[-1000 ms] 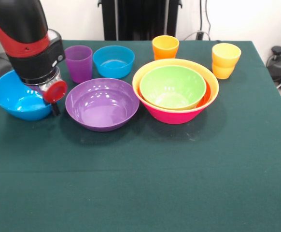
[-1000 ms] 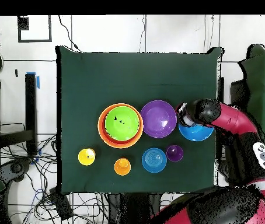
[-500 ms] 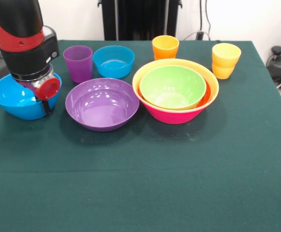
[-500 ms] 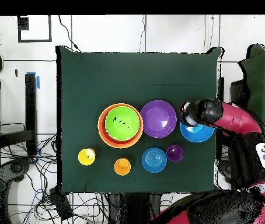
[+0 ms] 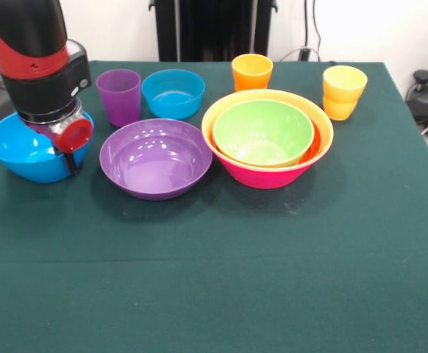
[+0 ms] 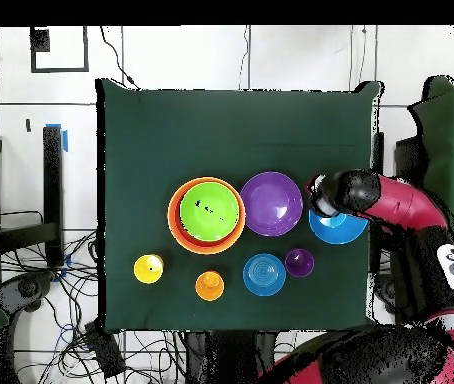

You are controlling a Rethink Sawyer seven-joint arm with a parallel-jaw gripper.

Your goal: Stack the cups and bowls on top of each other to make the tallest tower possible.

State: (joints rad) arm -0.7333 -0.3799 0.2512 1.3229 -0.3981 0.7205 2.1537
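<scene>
At the table's left edge my gripper [image 5: 65, 151] is down on the right rim of the large blue bowl [image 5: 19, 151]. One black finger [image 5: 70, 163] presses the bowl's outer wall and the other is hidden inside, so the gripper is shut on the rim. The bowl rests on the cloth. Beside it lies the purple bowl [image 5: 155, 158]. The tower has the pink bowl [image 5: 265, 176] outermost, holding an orange bowl [image 5: 324, 132], a red-orange one [image 5: 313, 147] and the green bowl [image 5: 262, 129]. Behind stand the purple cup [image 5: 119, 97], orange cup [image 5: 251, 71] and yellow cup [image 5: 343, 92].
A small blue bowl [image 5: 173, 92] sits between the purple cup and the orange cup. The green cloth-covered table [image 5: 214, 279] ends just left of the large blue bowl. From above, the arm [image 6: 391, 200] reaches in from the table's right side.
The gripper closed on the right rim of the large blue bowl, the black finger meeting the outer wall. Nothing has moved over the last half second.
</scene>
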